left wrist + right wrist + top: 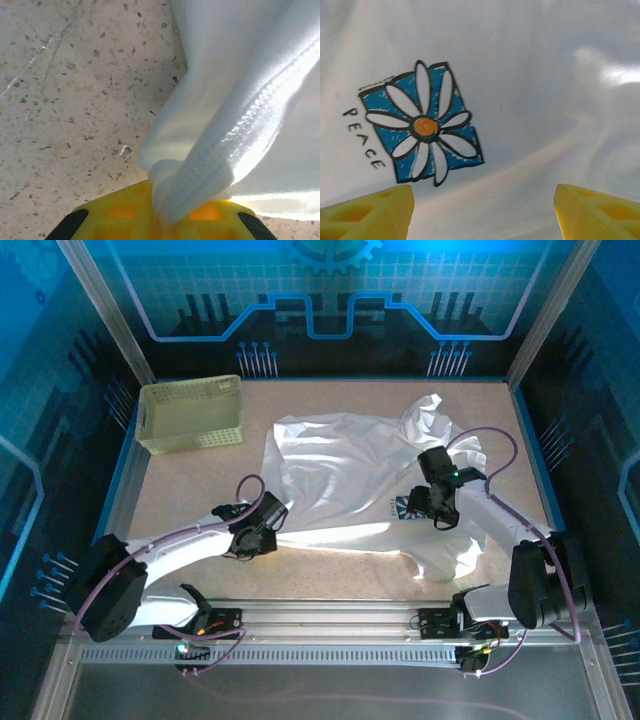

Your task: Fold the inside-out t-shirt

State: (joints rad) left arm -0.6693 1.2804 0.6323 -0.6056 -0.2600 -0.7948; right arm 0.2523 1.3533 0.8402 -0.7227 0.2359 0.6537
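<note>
The white t-shirt (345,480) lies spread and rumpled over the middle and right of the table. Its blue-and-dark daisy print (422,125) with the word PEACE faces up. At the shirt's near left edge my left gripper (262,532) is shut on a bunched hem (200,175), whose stitched seam runs up and to the right. Over the print on the right side, my right gripper (432,508) hovers open, its yellow fingertips (375,212) wide apart above flat cloth with nothing between them.
A pale yellow-green lattice basket (190,415) stands at the far left corner. Bare speckled tabletop (65,100) lies left of the shirt. A raised rim (130,460) borders the table. The shirt's far right part is heaped up (430,420).
</note>
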